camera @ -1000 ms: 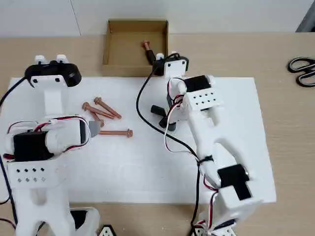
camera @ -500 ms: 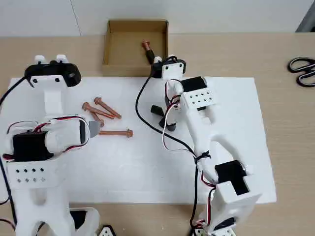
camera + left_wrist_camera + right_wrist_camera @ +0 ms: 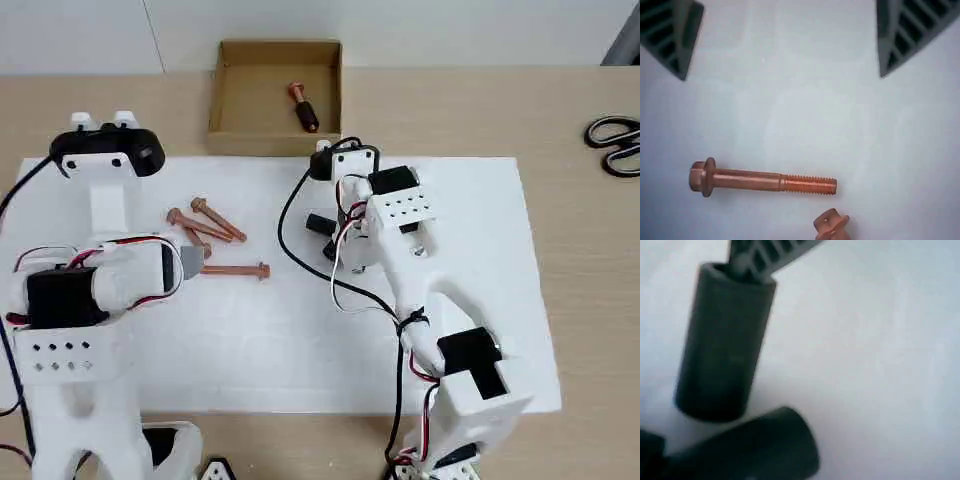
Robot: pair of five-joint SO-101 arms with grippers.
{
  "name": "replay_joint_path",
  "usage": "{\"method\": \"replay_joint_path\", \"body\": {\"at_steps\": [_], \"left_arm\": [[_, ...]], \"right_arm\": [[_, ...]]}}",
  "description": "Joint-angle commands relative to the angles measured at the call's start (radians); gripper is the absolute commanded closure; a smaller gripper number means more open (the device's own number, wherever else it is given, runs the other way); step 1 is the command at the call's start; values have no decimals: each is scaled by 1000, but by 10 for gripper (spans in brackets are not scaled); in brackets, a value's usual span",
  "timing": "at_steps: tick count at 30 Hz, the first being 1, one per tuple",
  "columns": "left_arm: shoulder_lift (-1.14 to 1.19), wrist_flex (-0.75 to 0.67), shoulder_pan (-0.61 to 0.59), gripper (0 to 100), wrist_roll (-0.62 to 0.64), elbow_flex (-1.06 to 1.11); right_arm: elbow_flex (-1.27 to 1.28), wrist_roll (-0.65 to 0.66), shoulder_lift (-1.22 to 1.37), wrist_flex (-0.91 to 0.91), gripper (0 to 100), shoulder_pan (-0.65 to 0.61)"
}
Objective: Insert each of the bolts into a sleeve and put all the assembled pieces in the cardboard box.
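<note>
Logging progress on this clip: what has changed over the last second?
The right arm drew back from the near corner of the cardboard box toward the sleeves on the white sheet, uncovering the assembled piece lying inside. The left arm and the loose bolts stayed put.

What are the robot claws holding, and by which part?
Left claw: open, holding nothing. Right claw is by a black tube's end; whether it grips cannot be told.

The left arm [image 3: 100, 290] is folded back at the elbow, its end effector [image 3: 781, 70] aimed straight down with jaws spread wide. The right arm [image 3: 400, 215] stretches forward, wrist apparently pitched steeply downward.
</note>
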Motion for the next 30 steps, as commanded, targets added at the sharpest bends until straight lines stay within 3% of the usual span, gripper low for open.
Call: {"method": "replay_joint_path", "body": {"at_steps": [1, 13, 30], "left_arm": [[-23, 8, -8, 767, -5, -4], [-23, 8, -8, 767, -5, -4], [-23, 3, -8, 767, -5, -4]], "right_arm": [[-11, -2, -13, 41, 653, -2], [-209, -8, -12, 272, 653, -2], [-212, -11, 71, 194, 653, -111]]}}
